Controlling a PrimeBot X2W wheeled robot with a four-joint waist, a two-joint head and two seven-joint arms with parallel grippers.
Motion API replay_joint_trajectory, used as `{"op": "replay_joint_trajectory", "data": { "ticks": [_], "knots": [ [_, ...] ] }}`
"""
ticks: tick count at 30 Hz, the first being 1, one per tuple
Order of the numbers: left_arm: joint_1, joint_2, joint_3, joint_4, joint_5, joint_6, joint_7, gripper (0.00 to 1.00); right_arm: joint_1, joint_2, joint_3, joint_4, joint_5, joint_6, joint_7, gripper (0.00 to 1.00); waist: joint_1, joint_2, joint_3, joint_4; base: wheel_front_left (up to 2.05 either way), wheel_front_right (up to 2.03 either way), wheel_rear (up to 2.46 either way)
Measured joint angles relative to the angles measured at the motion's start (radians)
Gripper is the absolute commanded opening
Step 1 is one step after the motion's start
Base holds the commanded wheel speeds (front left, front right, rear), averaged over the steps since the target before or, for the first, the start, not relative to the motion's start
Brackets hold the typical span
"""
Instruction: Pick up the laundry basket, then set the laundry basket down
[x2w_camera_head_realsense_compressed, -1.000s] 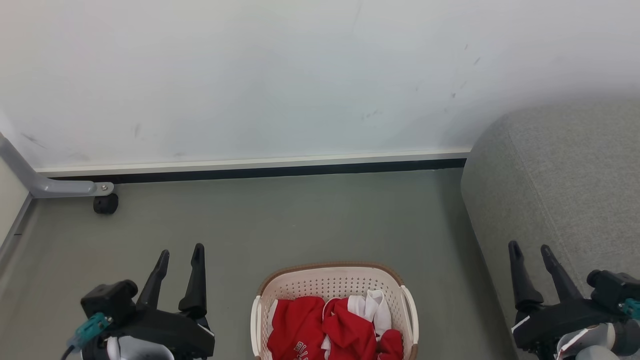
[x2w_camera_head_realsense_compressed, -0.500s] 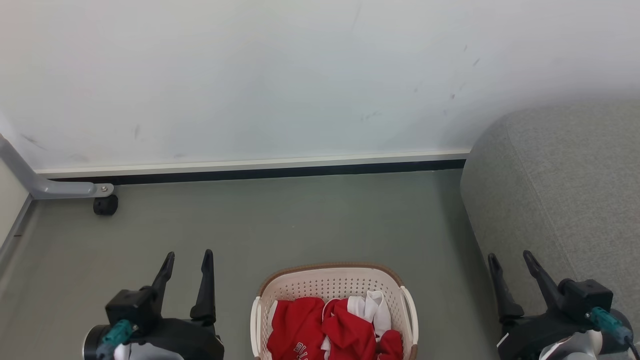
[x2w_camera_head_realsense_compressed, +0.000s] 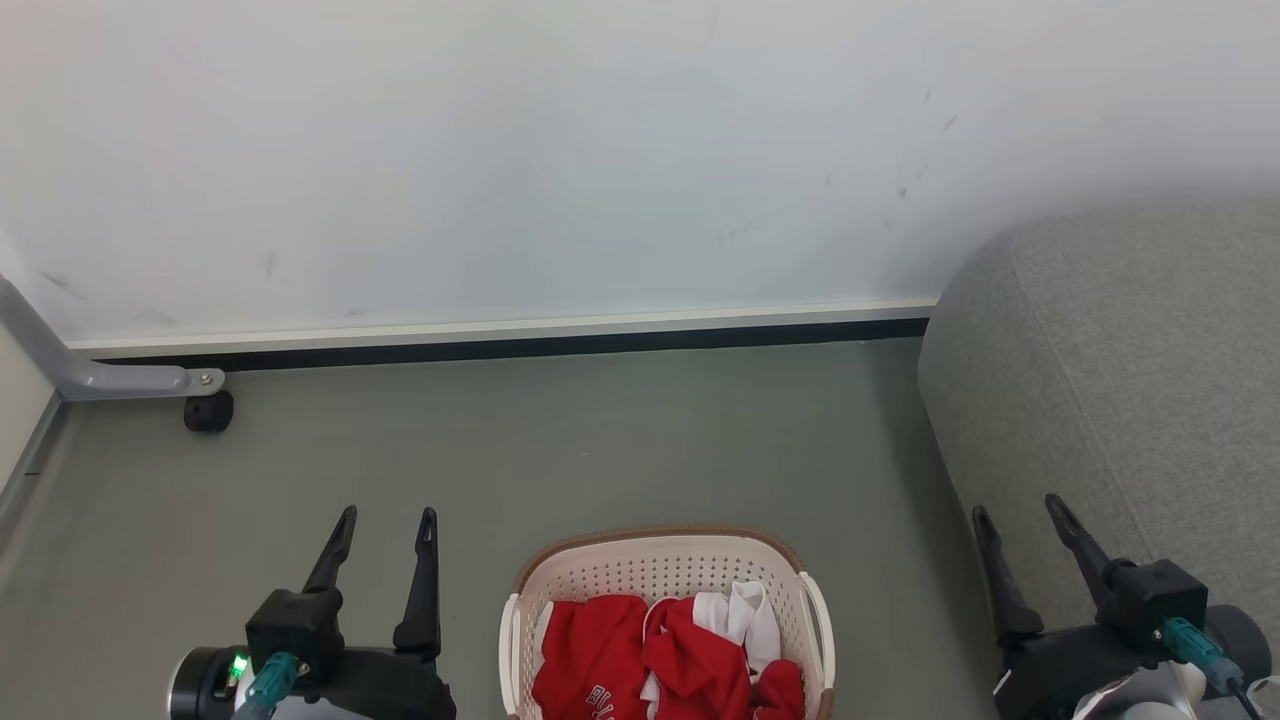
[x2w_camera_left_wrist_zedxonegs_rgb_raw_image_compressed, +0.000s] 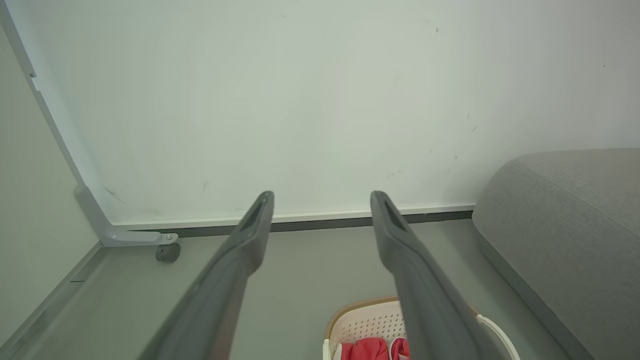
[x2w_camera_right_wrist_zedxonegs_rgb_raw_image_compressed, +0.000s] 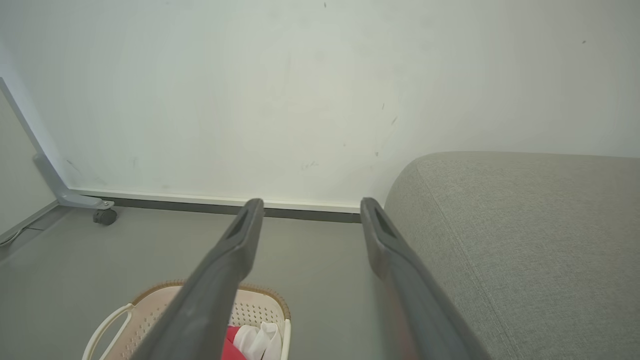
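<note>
laundry basket (x2w_camera_head_realsense_compressed: 662, 568): on the floor (x2w_camera_head_realsense_compressed: 600, 440), near centre, upright; near end cut off by the bottom edge of the head view. Cream perforated walls, brown rim at the far end, white handles on left and right sides.
basket contents: red and white clothes (x2w_camera_head_realsense_compressed: 690, 655) heaped inside, below rim level.
left gripper (x2w_camera_head_realsense_compressed: 388, 512): left of the basket, fingers spread wide, nothing between them, tips pointing toward the far wall. No contact with the basket.
right gripper (x2w_camera_head_realsense_compressed: 1015, 505): right of the basket, just beside the sofa front; fingers parted about as wide, holding nothing. Also clear of the basket.
basket vs grippers: sits between the two, gap on each side.
sofa (x2w_camera_head_realsense_compressed: 1120, 350): grey fabric, right side, runs from near to the far wall.
wall (x2w_camera_head_realsense_compressed: 600, 150): white, scuffed, far side; pale baseboard with a dark strip under it.
grey metal leg (x2w_camera_head_realsense_compressed: 100, 378): far left, by the wall, black caster (x2w_camera_head_realsense_compressed: 208, 411) under its end.
</note>
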Motion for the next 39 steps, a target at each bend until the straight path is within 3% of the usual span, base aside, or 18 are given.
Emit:
{"op": "replay_joint_trajectory", "data": {
  "ticks": [26,39],
  "knots": [
    [0.0,-0.014,0.007,0.026,0.003,0.0,0.002,1.0,-0.002,0.005,-0.016,0.028,0.0,0.023,0.0,1.0,0.0,0.0,0.004,0.003,0.0,0.0,0.0],
    [-0.018,-0.019,0.011,-0.023,0.008,0.0,0.005,1.0,-0.032,0.009,-0.023,-0.011,-0.007,0.028,0.0,1.0,0.0,0.0,0.087,0.003,0.0,0.0,0.0]
  ]
}}
